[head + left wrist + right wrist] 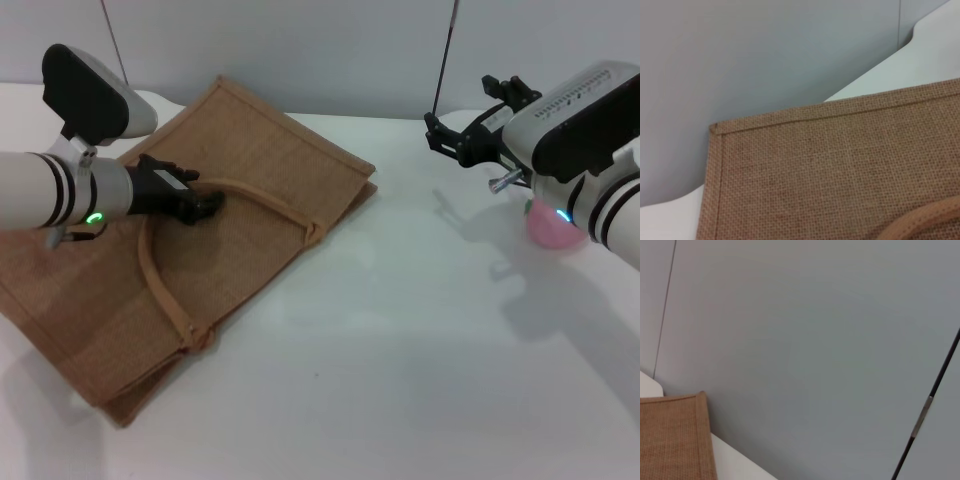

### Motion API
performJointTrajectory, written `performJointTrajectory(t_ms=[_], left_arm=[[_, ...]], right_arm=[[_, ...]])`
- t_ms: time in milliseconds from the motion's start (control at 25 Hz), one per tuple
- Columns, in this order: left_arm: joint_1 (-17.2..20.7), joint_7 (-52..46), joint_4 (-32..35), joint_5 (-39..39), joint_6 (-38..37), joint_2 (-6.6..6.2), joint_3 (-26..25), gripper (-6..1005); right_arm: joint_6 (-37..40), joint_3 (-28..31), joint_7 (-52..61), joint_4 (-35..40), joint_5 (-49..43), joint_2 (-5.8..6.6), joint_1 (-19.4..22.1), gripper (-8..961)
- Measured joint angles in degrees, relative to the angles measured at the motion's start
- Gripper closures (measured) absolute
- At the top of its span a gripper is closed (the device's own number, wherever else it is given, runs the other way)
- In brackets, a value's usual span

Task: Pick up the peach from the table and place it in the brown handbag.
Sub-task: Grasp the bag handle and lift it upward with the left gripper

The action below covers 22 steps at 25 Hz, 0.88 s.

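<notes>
Peach still on the desk, bag lying flat

Peach, a small round pink matte fruit (553, 226), sits on the wide white desk (400, 350) at about 3 o'clock in the head view, partly hidden behind the right arm's white forearm. The right end effector (462, 137) hangs above and beyond it, toward 1 o'clock, clear of the fruit; its dark fingers look parted and carry nothing. The large tan-brown woven jute handbag (250, 160) lies flat on the desk from 9 to 11 o'clock, well apart from the fruit, its lighter arched handle (160, 285) spread across its upper face. The left end effector (203, 205) rests on that face right at the handle; whether its fingers pinch the strap or merely press on it I cannot tell.

By my judgement the pick has not begun: the job stands at the approach, with the left side likely readying the bag's mouth. The next move calls for the left end effector to close on the bag's handle and pull it, while the right one stays still. The bag needs opening before any drop, since its mouth appears collapsed.
</notes>
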<state>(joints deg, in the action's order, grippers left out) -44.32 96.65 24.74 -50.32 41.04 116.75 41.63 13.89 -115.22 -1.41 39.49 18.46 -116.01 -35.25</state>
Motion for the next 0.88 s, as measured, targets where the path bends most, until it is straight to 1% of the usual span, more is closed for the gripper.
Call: performJointTrajectory(t_ms=[120,320,360,560,760,880], left_arm=[[0.1,-0.3,0.1,0.0,-0.2,0.01,-0.1,503],[0.3,-1.0,0.5,0.0,-1.4,-0.08,-0.3,567],[0.4,-1.3,1.0,-0.1,-2.7,0.02,-0.3,598],[0.5,-2.1,2.8,-0.1,-3.5,0.09,-0.3,754],[0.7,-4.2,6.6,-0.1,-3.1,0.05,0.0,840],[1.1,-5.1,8.4,-0.1,-2.7,0.08,0.2,850]], right_arm=[[0.0,0.0,0.0,0.0,0.0,0.0,0.0,77],[0.0,0.0,0.0,-0.1,0.0,0.0,0.0,77],[0.0,0.0,0.0,-0.1,0.0,0.0,0.0,77],[-0.5,0.0,0.0,0.0,0.0,0.09,0.0,76],[-1.4,0.0,-0.1,0.1,0.0,0.17,-0.3,75],[-1.5,0.0,-0.3,0.2,0.0,0.18,-0.3,75]])
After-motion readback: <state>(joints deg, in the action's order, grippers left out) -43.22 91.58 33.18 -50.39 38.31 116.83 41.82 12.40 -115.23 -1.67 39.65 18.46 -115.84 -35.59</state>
